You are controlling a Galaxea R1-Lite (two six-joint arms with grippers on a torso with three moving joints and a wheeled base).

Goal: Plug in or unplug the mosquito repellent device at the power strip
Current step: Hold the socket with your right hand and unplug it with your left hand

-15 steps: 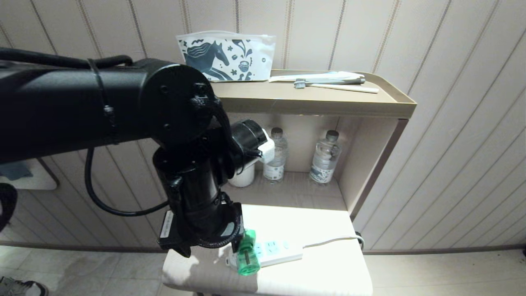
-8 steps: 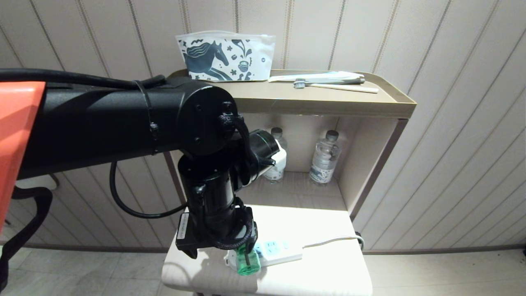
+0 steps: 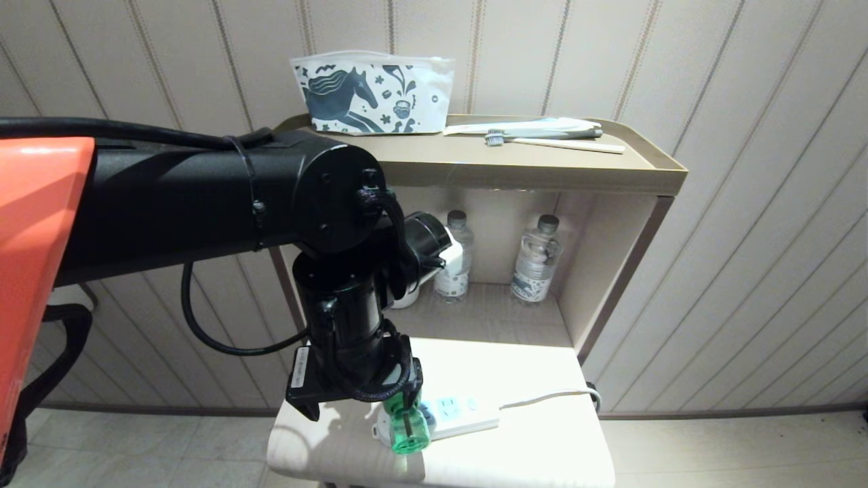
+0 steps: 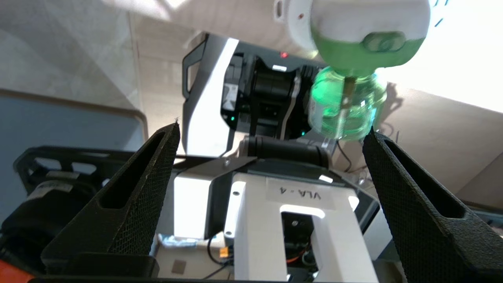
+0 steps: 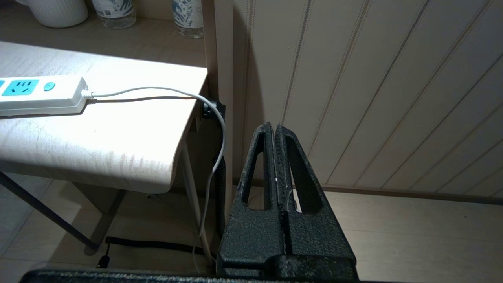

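I'm holding the left gripper wide open, empty, beside the mosquito repellent device plugged into the power strip — light, slick bottle, so I'm favouring its stiff plug head; the right gripper is sitting closed.

Around the power strip, the table lies bare on the cord side and toward the shelf unit. The mosquito repellent device stands on the strip's other end, and the left gripper, fingers spread wide with nothing between, crowds that end. Water bottles stand well behind the strip.
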